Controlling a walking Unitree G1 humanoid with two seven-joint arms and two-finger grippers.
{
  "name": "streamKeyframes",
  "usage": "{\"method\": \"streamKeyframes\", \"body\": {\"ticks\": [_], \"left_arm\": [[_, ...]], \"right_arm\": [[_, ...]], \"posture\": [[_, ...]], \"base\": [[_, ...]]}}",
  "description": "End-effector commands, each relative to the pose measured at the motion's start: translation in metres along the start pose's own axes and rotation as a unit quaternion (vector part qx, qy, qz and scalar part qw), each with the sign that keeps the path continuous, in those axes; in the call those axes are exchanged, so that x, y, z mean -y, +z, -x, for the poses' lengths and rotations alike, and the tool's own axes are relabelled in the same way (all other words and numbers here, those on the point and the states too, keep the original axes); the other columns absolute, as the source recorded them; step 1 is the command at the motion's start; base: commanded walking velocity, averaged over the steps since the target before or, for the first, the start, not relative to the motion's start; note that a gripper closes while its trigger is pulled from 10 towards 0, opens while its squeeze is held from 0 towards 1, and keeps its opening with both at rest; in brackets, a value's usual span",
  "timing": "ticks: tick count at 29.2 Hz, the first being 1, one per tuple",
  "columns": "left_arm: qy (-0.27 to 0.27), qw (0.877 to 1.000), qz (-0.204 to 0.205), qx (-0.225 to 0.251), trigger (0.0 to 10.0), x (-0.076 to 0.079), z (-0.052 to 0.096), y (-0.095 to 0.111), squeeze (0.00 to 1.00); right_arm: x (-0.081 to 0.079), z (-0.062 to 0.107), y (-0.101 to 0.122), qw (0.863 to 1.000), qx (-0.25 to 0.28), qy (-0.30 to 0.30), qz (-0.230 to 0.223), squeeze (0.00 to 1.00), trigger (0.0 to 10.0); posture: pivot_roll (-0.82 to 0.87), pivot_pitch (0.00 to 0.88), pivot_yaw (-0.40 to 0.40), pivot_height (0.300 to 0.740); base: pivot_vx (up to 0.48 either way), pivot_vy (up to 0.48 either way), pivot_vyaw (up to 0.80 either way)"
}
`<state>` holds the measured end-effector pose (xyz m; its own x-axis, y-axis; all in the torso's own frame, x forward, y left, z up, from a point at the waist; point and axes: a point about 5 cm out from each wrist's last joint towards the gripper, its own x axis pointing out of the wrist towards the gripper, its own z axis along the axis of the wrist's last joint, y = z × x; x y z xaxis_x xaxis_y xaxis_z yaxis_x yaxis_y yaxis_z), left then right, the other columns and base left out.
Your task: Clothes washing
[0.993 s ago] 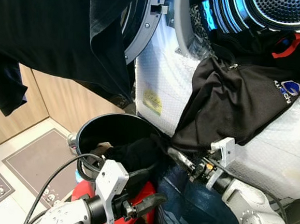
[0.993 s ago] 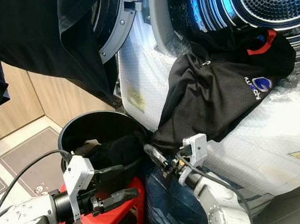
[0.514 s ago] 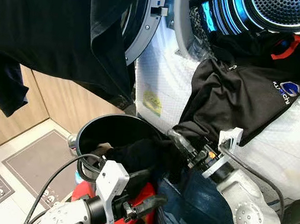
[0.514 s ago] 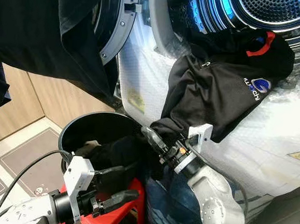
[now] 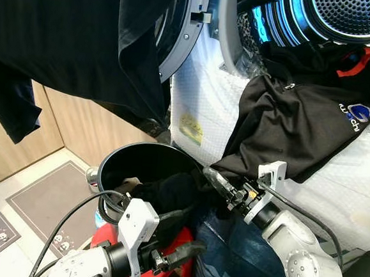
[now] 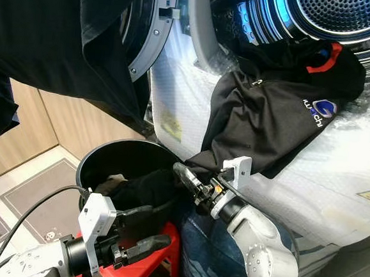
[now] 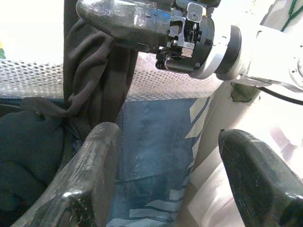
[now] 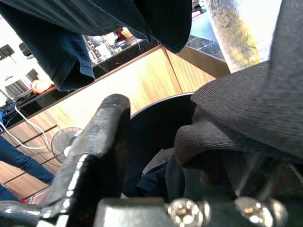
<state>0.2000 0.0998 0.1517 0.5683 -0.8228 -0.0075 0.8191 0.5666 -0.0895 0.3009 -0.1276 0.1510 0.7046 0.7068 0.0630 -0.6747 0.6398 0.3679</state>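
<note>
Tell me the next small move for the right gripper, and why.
Probably lift the right gripper toward the drum opening. It sits at the lower hem of the black jacket, cloth between its fingers, while the jacket hangs out of the washer over the black basket. The left gripper waits open below.

The washer front point(image 5: 206, 108) and bucket point(image 5: 115, 165) are viewed downward from the head; close-ups are given along each wrist's fingers.
</note>
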Motion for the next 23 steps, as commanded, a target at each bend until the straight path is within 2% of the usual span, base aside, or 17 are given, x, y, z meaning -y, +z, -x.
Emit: {"method": "streamKeyframes", "body": {"ticks": [1,16,23], "left_arm": [[-0.005,1.0,-0.009,0.003,10.0,0.001,0.0,0.004,0.0],[-0.004,1.0,-0.012,0.006,10.0,-0.001,-0.001,0.007,0.0],[-0.004,1.0,-0.013,0.006,10.0,-0.002,-0.002,0.007,0.0]], "right_arm": [[0.001,0.002,0.003,1.0,0.002,-0.008,0.003,0.0,0.0],[-0.001,0.006,0.01,1.0,0.015,0.004,0.016,0.0,0.0],[-0.01,0.009,0.041,0.995,0.07,0.063,0.028,0.0,0.0]], "posture": [[0.05,0.071,-0.032,0.74],[0.04,0.079,-0.021,0.74],[0.04,0.077,-0.023,0.74]], "base": [[0.0,0.0,0.0],[0.0,0.0,0.0],[0.0,0.0,0.0]]}}
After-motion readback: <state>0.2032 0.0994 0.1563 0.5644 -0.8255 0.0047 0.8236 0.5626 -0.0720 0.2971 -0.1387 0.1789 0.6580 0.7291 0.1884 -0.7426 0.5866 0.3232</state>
